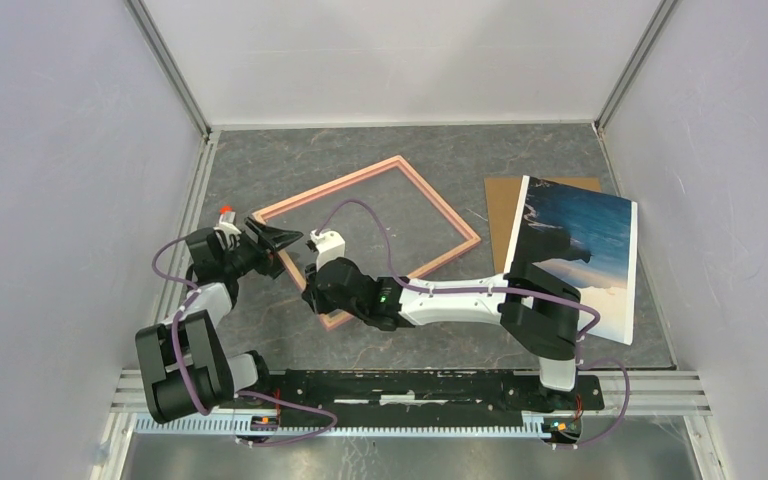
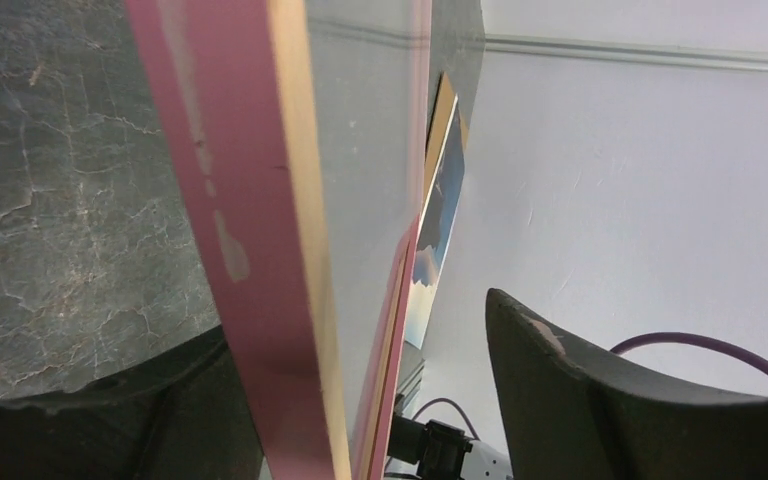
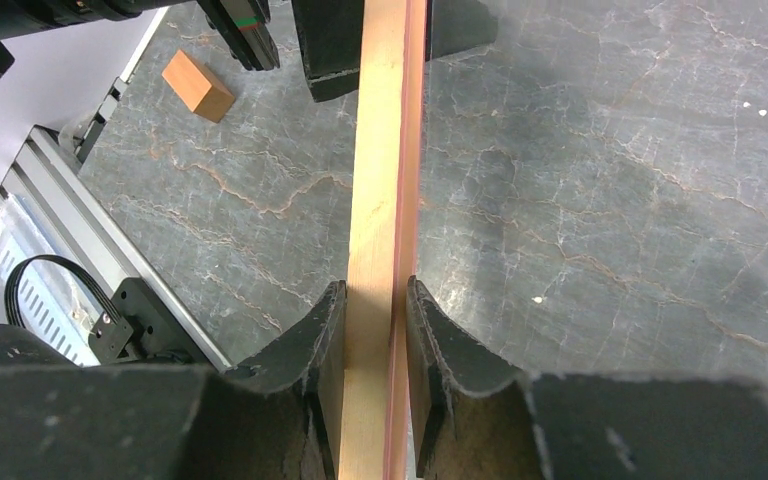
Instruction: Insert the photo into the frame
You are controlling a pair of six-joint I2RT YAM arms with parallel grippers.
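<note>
**At the frame's near-left rail: settle the two-pincer hold before you shift anything**

On the left half of the table (image 1: 520, 150), the frame (image 1: 330, 187) sits skewed, and both arms meet at its near-left rail. Your right pincer (image 3: 375, 340) is clamped on the rail, with a pad flat against each face. Your left pincer (image 1: 282, 240) straddles the same rail a little farther along, jaws apart. In its wrist view one finger sits close to the pink face and the other stands well clear, so it grips nothing.

Well to the right, the photo (image 1: 585, 240) rests partly over the brown board (image 1: 500, 200), its near edge hidden behind the right arm. Whether it lies flat or leans on the wall, I cannot tell.

The step looks like positioning the frame to take the print. Centre the left pincer on the rail before you bring it together, so it doesn't shove the rail sideways against the right grip. Keep both wrists in line with the rail, because a thin rail is likely to twist easily. Move the arms together, slowly, and mind the small orange block (image 3: 198, 85) beside the left pincer.
</note>
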